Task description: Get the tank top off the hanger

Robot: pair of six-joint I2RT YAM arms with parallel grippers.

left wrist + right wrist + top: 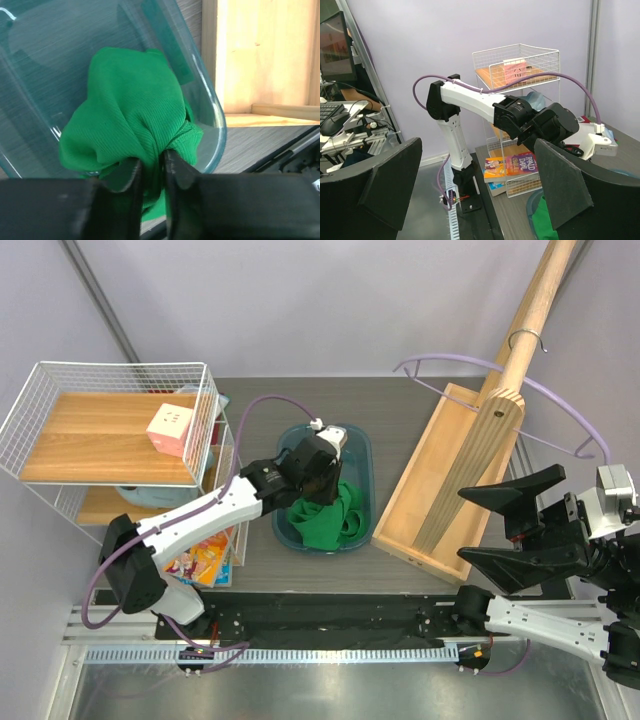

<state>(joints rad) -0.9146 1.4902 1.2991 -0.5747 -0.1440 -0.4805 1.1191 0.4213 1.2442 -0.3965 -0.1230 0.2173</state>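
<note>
Tank top (325, 515): bright green, bunched into a heap inside the bin and well apart from the hanger; the left wrist view shows its ribbed cloth gathered to a point at the fingers.
Hanger (455, 358): lilac, hung by its silver hook on the slanted wooden pole (530, 310) at the far right.
Bin (365, 455): translucent blue-green and oval, at the middle of the table, beside the wooden tray (420, 480).
Left gripper (151, 167): reaches down into the bin; its jaws stand nearly together, pinching a fold of the tank top.
Right gripper (515, 525): held off the table's right edge, jaws spread wide with nothing between them.
Wire shelf (60, 390): at far left, with a pink box (170, 430) on its top board.
</note>
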